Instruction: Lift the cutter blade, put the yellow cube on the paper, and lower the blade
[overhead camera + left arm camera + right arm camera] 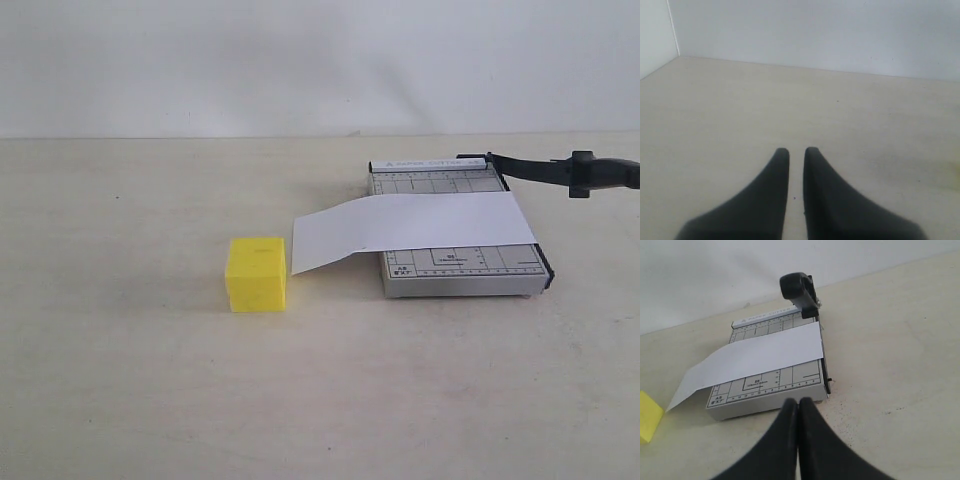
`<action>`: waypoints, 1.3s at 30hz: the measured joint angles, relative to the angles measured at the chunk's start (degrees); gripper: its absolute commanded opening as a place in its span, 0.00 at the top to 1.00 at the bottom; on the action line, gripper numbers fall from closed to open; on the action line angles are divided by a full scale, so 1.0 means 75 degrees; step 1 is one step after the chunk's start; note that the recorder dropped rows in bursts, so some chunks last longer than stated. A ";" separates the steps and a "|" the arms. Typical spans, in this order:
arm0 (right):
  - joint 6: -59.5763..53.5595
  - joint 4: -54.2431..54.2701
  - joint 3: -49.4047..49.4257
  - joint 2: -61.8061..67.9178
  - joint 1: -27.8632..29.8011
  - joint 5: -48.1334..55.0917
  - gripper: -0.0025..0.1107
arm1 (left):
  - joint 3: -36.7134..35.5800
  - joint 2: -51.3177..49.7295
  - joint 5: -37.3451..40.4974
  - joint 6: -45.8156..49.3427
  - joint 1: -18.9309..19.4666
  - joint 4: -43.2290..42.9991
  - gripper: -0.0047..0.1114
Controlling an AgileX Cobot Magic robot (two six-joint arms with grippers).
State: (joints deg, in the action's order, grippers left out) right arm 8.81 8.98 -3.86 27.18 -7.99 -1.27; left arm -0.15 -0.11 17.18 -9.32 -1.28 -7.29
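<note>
Right pincer (798, 407), tips together and empty, hangs before the cutter base (765, 396), cutter blade (798, 288) raised beyond it, yellow cube (647, 416) off to one side; left pincer (796, 152) all but closed, empty. Unheld, the cutter blade may drop onto the paper (755, 357) early.

Pale beige table (140, 390), matte, a few dark specks. Directly on it: yellow cube (257, 275) left of centre, grey gridded cutter base (465, 272) to its right, not touching. Paper (410, 225) lies across the base. Its left end droops toward the tabletop near the cube, contact unclear.
</note>
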 measured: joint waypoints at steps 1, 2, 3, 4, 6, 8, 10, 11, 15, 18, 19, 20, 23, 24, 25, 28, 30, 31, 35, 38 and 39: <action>0.0043 0.0005 0.0064 0.0000 0.0000 -0.0086 0.98 | 0.0000 0.0000 0.0000 0.0000 0.0000 0.0000 0.86; 0.0083 0.0021 0.0102 0.0000 0.0000 -0.0118 0.98 | 0.0000 0.0000 0.0000 0.0000 0.0000 0.0000 0.86; 0.0083 0.0020 0.0119 0.0000 0.0000 -0.0159 0.98 | 0.0000 0.0000 0.0000 0.0000 0.0000 0.0000 0.86; 0.0115 0.0037 0.0136 0.0000 0.0000 -0.0215 0.98 | 0.0000 0.0000 0.0000 0.0000 0.0000 0.0000 0.86; 0.0130 0.0084 0.0146 0.0000 0.0000 -0.0269 0.98 | 0.0000 0.0000 0.0000 0.0000 0.0000 0.0000 0.86; 0.0144 0.0095 0.0146 0.0000 0.0000 -0.0316 0.98 | 0.0000 0.0000 0.0000 0.0000 0.0000 0.0000 0.86; 0.0164 0.0117 0.0146 0.0000 0.0000 -0.0334 0.98 | 0.0000 0.0000 0.0000 0.0000 0.0000 0.0000 0.86; 0.0164 0.0117 0.0146 0.0000 0.0000 -0.0334 0.98 | 0.0000 0.0000 0.0000 0.0000 0.0000 0.0000 0.86; 0.0164 0.0117 0.0146 0.0000 0.0000 -0.0334 0.98 | 0.0000 0.0000 0.0000 0.0044 0.0000 -0.0113 0.86; 0.0164 0.0117 0.0146 0.0000 0.0000 -0.0334 0.98 | 0.0000 0.0000 -0.0060 0.0184 0.0000 -0.0897 0.86; 0.0178 0.0117 0.0146 0.0000 0.0000 -0.0334 0.98 | 0.0000 0.0000 -0.0136 0.0199 0.0000 -0.1065 0.86; 0.0178 0.0117 0.0146 0.0000 0.0000 -0.0334 0.98 | 0.0000 0.0000 -0.0225 0.0210 0.0000 -0.1110 0.86; 0.0178 0.0117 0.0146 0.0000 0.0000 -0.0334 0.98 | 0.0000 0.0000 -0.0762 0.0227 0.0000 -0.0892 0.86; 0.0178 0.0117 0.0146 0.0000 0.0000 -0.0347 0.98 | 0.0000 0.0000 -0.0999 0.0201 0.0000 -0.0722 0.86; 0.0178 0.0117 0.0146 0.0000 0.0000 -0.0345 0.98 | 0.0000 0.0000 -0.1223 0.0142 0.0000 -0.0537 0.86; 0.0178 0.0117 0.0146 0.0000 0.0000 -0.0345 0.98 | 0.0000 0.0000 -0.1742 -0.0079 0.0000 -0.0171 0.86; 0.0178 0.0117 0.0146 0.0000 0.0000 -0.0350 0.98 | 0.0000 0.0000 -0.1991 -0.0292 0.0000 -0.0020 0.86; 0.0178 0.0117 0.0146 0.0000 0.0000 -0.0350 0.98 | 0.0000 0.0000 -0.2102 -0.0365 0.0000 -0.0002 0.86; 0.0178 0.0117 0.0146 0.0000 0.0000 -0.0362 0.98 | 0.0000 0.0000 -0.2546 -0.0579 0.0000 0.0061 0.86; 0.0178 0.0117 0.0146 0.0000 0.0000 -0.0362 0.98 | 0.0000 0.0000 -0.3067 -0.0878 0.0000 0.0061 0.86; 0.0178 0.0117 0.0146 0.0000 0.0000 -0.0362 0.98 | 0.0000 0.0000 -0.3267 -0.1225 0.0000 0.0074 0.86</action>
State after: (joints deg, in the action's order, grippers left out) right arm 10.14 9.86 -2.77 27.18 -7.99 -3.99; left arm -0.15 -0.11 -7.32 -18.51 -1.28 -6.73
